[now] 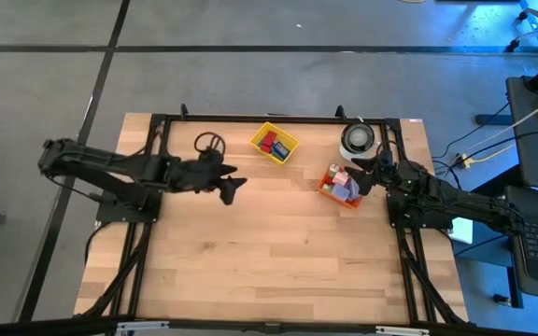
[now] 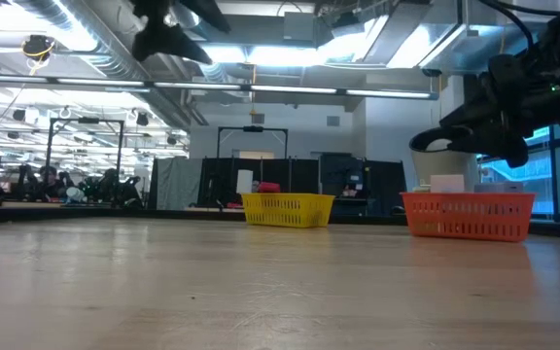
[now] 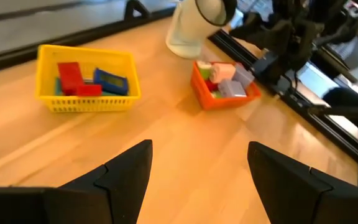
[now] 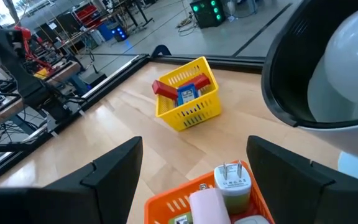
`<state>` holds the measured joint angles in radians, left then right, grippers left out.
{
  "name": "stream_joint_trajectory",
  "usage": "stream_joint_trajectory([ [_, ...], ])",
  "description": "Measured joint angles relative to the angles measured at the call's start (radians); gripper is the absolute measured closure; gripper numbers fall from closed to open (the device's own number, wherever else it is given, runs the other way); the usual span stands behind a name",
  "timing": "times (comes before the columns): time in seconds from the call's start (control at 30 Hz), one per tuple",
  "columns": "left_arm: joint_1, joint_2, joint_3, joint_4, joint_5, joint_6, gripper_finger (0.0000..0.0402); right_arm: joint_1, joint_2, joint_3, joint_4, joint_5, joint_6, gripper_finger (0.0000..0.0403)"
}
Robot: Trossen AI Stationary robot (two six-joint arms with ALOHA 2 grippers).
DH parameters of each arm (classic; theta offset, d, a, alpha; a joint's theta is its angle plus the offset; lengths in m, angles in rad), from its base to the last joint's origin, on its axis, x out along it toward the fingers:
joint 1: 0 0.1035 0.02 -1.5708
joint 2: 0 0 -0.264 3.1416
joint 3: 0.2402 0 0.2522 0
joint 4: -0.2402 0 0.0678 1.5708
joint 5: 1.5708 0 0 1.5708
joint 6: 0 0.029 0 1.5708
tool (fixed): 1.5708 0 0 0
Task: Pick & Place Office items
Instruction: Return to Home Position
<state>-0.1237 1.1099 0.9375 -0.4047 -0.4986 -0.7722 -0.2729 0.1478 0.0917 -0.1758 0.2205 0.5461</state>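
I see the pale wooden surface run broad from its near edge. Midway, my left pincer hangs raised and spread. My right pincer is spread just above the orange mesh bin. Small blocky office items sit in it and in the yellow mesh bin by the far edge, with a workshop hall beyond.

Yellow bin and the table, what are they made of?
The yellow bin looks like plastic: its walls are a moulded mesh of slots. The table looks like wood: pale planks with visible grain, smooth and slightly shiny.
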Motion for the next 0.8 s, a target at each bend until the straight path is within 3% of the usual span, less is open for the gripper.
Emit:
stream_joint_trajectory([
  [0.3,0.185,-0.003,0.000,0.043,0.256,0.249,0.0141,0.000,0.000,0.000,-0.001,0.000,-0.032,0.0111],
  [0.6,0.376,-0.007,0.000,-0.007,0.688,0.464,0.0141,0.000,0.000,0.000,-0.002,0.000,-0.032,0.0111],
  [0.8,0.408,-0.032,0.000,-0.125,0.761,0.530,0.0141,0.000,0.000,0.000,-0.003,0.000,-0.031,0.0111],
])
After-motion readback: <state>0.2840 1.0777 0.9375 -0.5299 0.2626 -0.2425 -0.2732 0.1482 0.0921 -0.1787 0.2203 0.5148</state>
